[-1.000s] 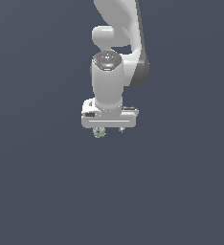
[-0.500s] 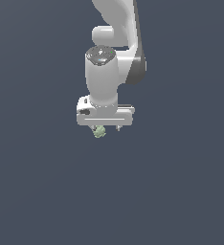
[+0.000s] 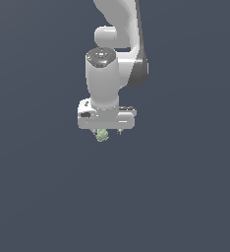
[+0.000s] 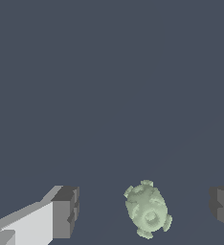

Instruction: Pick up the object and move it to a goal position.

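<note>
The object [image 3: 102, 135] is a tiny pale green lumpy blob that shows just under the white gripper bar in the exterior view. My gripper [image 3: 107, 132] points down over it. In the wrist view the object [image 4: 147, 210] sits in the gap between the two dark fingertips [image 4: 66, 210], nearer the middle, and touches neither. The gripper [image 4: 145, 208] is open, its jaws wide apart on either side of the blob. No goal marker shows in either view.
The white arm [image 3: 117, 44] rises from the gripper to the top edge of the exterior view. Around it there is only a plain dark blue-grey surface [image 3: 186, 197].
The wrist and gripper have shifted slightly toward the exterior view's left. The green blob stays in about the same place under the bar.
</note>
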`<state>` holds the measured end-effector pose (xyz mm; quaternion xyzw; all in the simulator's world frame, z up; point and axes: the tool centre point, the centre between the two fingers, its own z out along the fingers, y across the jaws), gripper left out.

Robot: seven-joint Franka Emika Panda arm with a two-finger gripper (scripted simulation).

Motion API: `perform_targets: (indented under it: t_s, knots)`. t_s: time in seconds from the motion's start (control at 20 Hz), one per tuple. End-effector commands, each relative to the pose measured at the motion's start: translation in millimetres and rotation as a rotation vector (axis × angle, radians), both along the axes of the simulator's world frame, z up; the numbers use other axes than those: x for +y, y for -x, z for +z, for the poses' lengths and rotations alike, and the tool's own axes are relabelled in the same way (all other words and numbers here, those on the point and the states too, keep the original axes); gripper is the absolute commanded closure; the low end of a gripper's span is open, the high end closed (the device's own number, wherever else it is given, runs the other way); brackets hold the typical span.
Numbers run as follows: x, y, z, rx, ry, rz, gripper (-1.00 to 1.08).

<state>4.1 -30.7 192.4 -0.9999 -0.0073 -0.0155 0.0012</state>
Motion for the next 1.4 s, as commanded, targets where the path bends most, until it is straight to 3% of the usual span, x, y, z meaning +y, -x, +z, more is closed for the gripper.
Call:
perform_targets:
  t_s: [0.0, 1.35]
  knots:
    - [-3, 3, -5, 0.002, 0.001, 0.017, -0.92]
    - [-41, 96, -100, 0.029, 0.009, 0.415, -0.92]
